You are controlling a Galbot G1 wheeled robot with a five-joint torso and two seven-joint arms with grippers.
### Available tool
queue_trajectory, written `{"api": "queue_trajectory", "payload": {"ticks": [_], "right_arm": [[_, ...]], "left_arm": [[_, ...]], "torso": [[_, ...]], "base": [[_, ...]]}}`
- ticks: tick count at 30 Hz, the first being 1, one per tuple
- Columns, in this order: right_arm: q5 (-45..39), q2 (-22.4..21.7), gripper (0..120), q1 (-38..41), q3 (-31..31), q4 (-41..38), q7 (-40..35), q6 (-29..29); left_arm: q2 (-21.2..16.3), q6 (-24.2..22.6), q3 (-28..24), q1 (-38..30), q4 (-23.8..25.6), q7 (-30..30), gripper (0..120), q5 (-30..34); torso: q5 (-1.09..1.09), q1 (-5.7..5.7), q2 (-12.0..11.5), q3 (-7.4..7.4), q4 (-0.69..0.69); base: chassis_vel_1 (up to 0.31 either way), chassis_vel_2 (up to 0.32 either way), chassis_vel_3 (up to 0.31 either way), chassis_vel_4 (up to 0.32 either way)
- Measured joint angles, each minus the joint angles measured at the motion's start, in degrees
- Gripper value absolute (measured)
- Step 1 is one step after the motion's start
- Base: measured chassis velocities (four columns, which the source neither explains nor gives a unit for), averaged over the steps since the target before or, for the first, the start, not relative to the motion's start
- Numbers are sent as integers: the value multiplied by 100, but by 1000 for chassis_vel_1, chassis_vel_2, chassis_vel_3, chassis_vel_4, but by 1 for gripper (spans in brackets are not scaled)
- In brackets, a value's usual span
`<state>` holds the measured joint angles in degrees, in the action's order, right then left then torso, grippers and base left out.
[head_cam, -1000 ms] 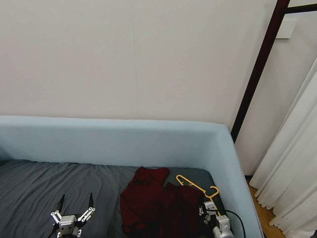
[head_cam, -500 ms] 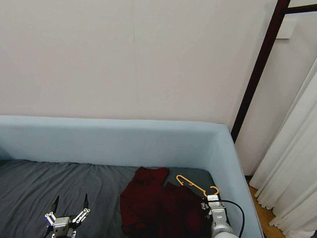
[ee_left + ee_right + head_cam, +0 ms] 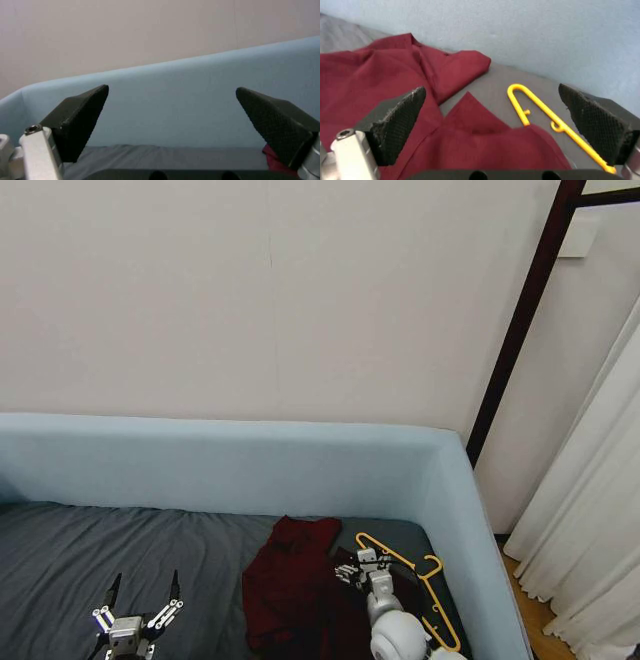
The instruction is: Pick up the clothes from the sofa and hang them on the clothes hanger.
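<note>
right gripper (image 3: pixel 361 567) has swung over red shirt (image 3: pixel 290 580), beside yellow hanger (image 3: pixel 400 559).

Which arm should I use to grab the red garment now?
Right. The right gripper hovers open directly over the red garment, beside the yellow hanger. The left gripper, also open, sits over bare grey cushion, off to the garment's left.

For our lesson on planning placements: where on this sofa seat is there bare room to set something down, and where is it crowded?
Bare: the grey seat left of the red garment, in front of the backrest, where the left gripper hovers open. Crowded: the right end by the armrest: garment, yellow hanger, right gripper.
</note>
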<state>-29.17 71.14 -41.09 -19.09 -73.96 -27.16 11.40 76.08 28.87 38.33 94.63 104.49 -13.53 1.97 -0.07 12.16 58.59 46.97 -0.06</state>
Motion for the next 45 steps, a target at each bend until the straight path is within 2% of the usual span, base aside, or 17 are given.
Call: {"api": "queue_trajectory", "payload": {"ticks": [2, 4, 10, 13, 18, 22, 29, 32, 33, 34, 39, 42, 43, 45], "right_arm": [[15, 51, 100, 76, -35, 147, 58, -53], [44, 292, 100, 320, -127, 672, 291, -268], [61, 699, 100, 507, -244, 1181, 424, -275], [250, 940, 100, 545, -341, 1507, 132, 268], [384, 1057, 100, 573, -399, 1857, -110, 575], [533, 972, 100, 540, -417, 1829, -192, 773], [546, 729, 84, 431, -494, 1419, -299, 962], [521, 597, 68, 362, -546, 1137, -348, 937], [521, 597, 68, 362, -546, 1137, -348, 937], [506, 541, 61, 337, -566, 991, -358, 901], [424, 410, 65, 307, -624, 665, -396, 905], [426, 388, 62, 307, -624, 667, -397, 916], [435, 367, 54, 307, -607, 697, -397, 924], [460, 317, 46, 298, -580, 726, -397, 927]], "left_arm": [[6, 3, 10, 6, 1, 0, 100, 0], [26, 23, 63, 28, 1, -1, 100, 0], [38, 32, 129, 27, -27, -2, 100, 0], [75, 32, 128, 7, -49, -4, 100, -15], [129, 27, 98, -16, -63, -4, 100, -75], [164, 23, 81, -29, -71, -5, 100, -103], [195, 21, 66, -29, -71, -5, 100, -131], [202, 23, 46, -20, -70, -6, 100, -147], [202, 23, 46, -20, -70, -6, 100, -147], [200, 24, 40, -15, -70, -5, 100, -149], [181, 34, 27, -17, -85, -6, 100, -150], [180, 37, 19, -20, -94, -6, 100, -150], [180, 41, 12, -24, -101, -6, 100, -150], [179, 51, 9, -26, -111, -6, 100, -150]], "torso": [[0, 0, 0, 0, 0], [0, 0, 0, 0, -1], [1, 0, 0, -1, 0], [1, 0, 0, -1, -1], [2, 0, 0, 0, -1], [2, 0, 0, -1, -1], [2, 0, 0, -1, -1], [2, 0, 0, -1, -1], [2, 0, 0, -1, -1], [2, 0, 0, -1, -1], [2, 0, 0, -1, 0], [2, 0, 1, -1, 0], [3, -1, 0, -1, 0], [2, -1, 1, -1, 0]], "base": [[0, 0, 0, 0], [0, 0, 0, 0], [0, 0, 0, 0], [0, 0, 0, 0], [0, 0, 0, 0], [0, 0, 0, 0], [0, 0, 0, 0], [0, 0, 0, 0], [0, 0, 0, 0], [0, 0, 0, 0], [0, 0, 0, 0], [0, 0, 0, 0], [0, 0, 0, 0], [0, 0, 0, 0]]}}
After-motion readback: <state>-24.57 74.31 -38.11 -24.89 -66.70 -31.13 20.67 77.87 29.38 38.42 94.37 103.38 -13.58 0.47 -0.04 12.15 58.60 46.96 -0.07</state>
